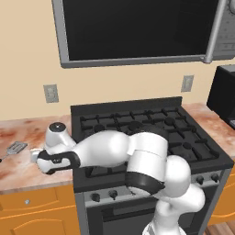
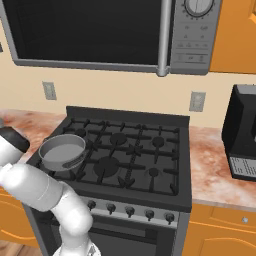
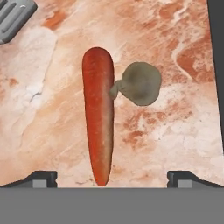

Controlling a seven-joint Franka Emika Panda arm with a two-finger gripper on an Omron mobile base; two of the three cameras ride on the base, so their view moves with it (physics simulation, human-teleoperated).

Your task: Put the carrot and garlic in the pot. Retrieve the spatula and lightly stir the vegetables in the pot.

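Note:
The orange-red carrot [image 3: 98, 113] lies lengthwise on the marble counter [image 3: 52, 109], its narrow end pointing toward my gripper [image 3: 113, 178]. The grey-beige garlic [image 3: 140, 83] rests against the carrot's right side. My gripper hovers above them, open, its fingertips [image 3: 43, 178] spread wide to either side of the carrot's tip and holding nothing. The spatula's slotted blade [image 3: 13, 15] shows at the top left corner; it lies on the counter left of the hand [image 1: 16, 148]. The grey pot [image 2: 62, 151] sits on the stove's front left burner.
The black stove [image 1: 183, 137] borders the counter on the right, its edge [image 3: 216, 65] close to the garlic. A dark microwave [image 2: 100, 30] hangs above. A black appliance [image 2: 242, 135] stands on the right counter. My arm [image 1: 114, 149] stretches left across the stove front.

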